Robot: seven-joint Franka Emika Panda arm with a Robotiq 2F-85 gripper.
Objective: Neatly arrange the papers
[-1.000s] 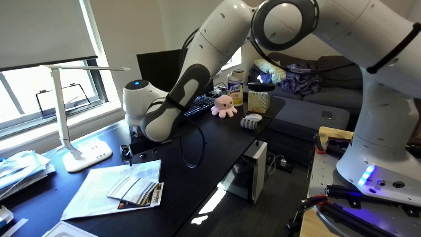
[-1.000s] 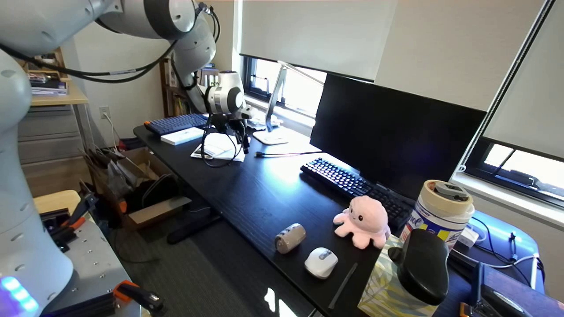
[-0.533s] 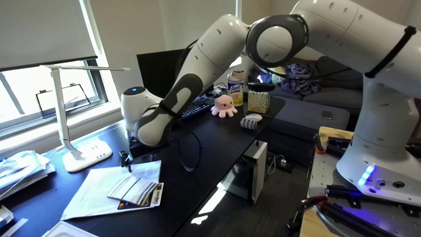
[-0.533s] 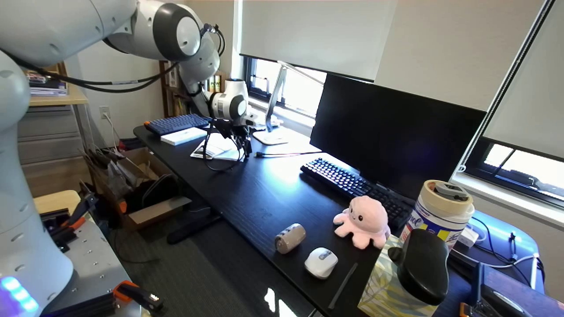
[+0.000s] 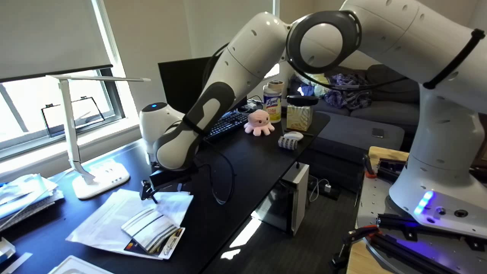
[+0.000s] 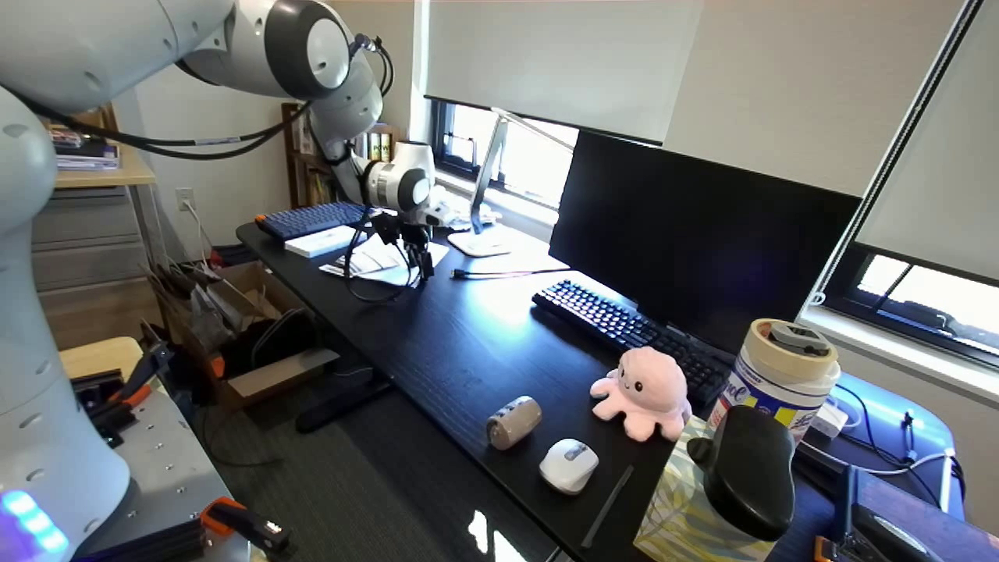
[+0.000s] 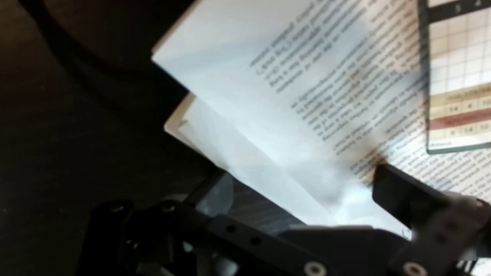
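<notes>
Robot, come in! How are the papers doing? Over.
Tool open. Papers stacked unevenly. Striped card lying on top, maybe in the way.

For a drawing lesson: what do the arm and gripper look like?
The arm is glossy white and rounded, with dark rings at joints, black cables alongside and a blue light on its base. The gripper is black, with blocky fingers.

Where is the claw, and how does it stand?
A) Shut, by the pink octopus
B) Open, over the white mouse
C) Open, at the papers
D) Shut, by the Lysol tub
C: in the wrist view the claw has its fingers apart, with papers showing between them.
</notes>
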